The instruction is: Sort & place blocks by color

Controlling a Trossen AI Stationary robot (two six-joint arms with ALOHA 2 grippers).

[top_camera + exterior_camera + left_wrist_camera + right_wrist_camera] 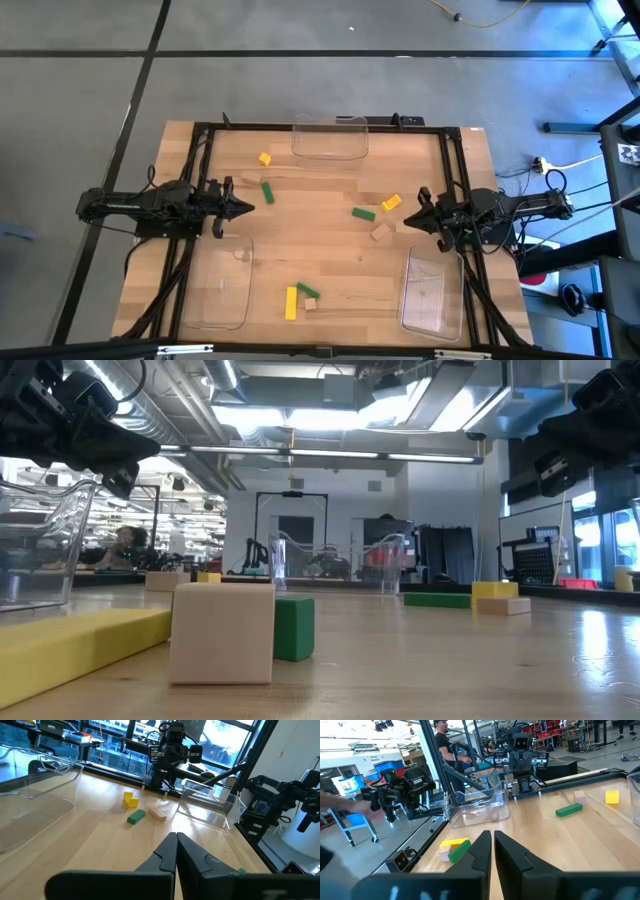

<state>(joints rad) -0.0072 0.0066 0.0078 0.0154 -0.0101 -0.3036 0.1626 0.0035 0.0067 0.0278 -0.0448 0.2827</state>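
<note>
Small blocks lie scattered flat on the wooden table. A yellow block (264, 158) and a green block (268, 192) sit near my left gripper (245, 207). A green block (363, 213), a yellow block (391, 203) and a tan block (381, 232) sit just ahead of my right gripper (412, 218). Near the table's near edge, a long yellow block (291, 302), a green block (308, 291) and a tan block (311, 303) cluster together; they fill the low view's foreground, tan block (222, 632) in front. Both grippers hover above the table, shut, fingers pointing toward the middle: left gripper (176, 845), right gripper (492, 840).
Three clear plastic trays stand on the table: one at the far edge (330, 138), one near-left (215, 283), one near-right (432, 290). A black frame (200, 150) runs along the table's sides. A person shows beyond the table (445, 745).
</note>
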